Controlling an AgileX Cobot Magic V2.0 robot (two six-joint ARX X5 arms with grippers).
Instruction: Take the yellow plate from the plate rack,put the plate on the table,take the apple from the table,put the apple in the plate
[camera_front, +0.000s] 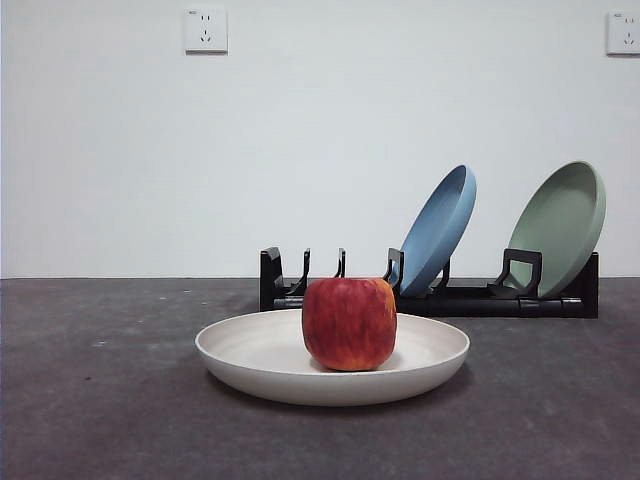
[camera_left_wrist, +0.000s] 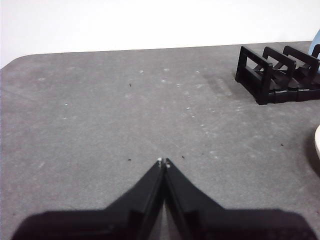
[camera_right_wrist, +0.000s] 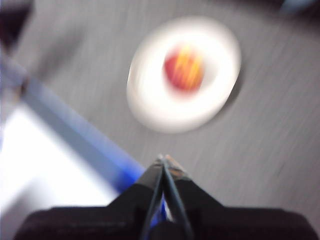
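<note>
The yellow plate (camera_front: 331, 365) lies flat on the table (camera_front: 100, 400) with the apple (camera_front: 349, 323) in it, in front of the plate rack (camera_front: 430, 295), so the job looks done; the left gripper (camera_left_wrist: 163, 161) and right gripper (camera_right_wrist: 163, 159) are both closed and holding nothing.

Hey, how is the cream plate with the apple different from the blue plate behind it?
The yellow plate is cream; the blue plate is blue. The yellow plate lies flat on the table, while the blue plate stands tilted on edge in the plate rack. The yellow plate holds the apple; the blue plate holds nothing. Both are round and matte.
</note>
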